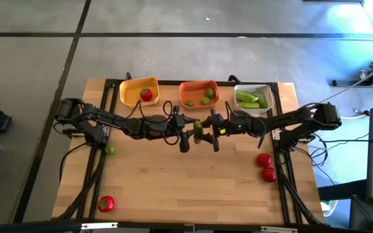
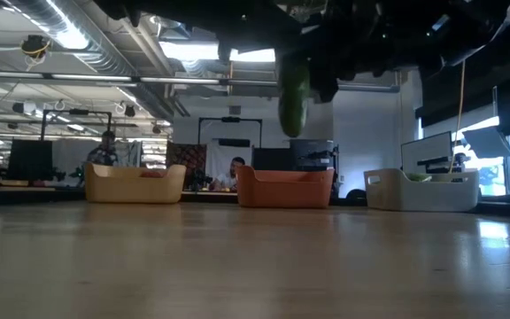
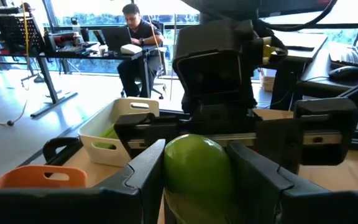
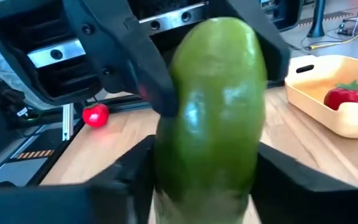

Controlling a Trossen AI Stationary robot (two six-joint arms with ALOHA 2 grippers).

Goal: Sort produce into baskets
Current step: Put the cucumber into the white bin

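Above the table's middle, a green cucumber stands upright between my two grippers, which face each other. My left gripper is shut on its upper part, and my right gripper closes on it lower down. At the far edge stand three baskets. The yellow basket holds a tomato, the orange basket holds limes, and the white basket holds cucumbers. My left gripper pinches the cucumber just below its top end between its two fingers. They come level from the table's left and lie across it. The cucumber hangs upright, its lower end clear of the table. My right gripper has its fingers against the two sides of the cucumber's lower part. They come level from the table's right and lie across it, below the left fingers.
Loose produce lies on the table: a lime at the left, a tomato near the front left corner, and two tomatoes at the right. People sit at desks in the room beyond the table.
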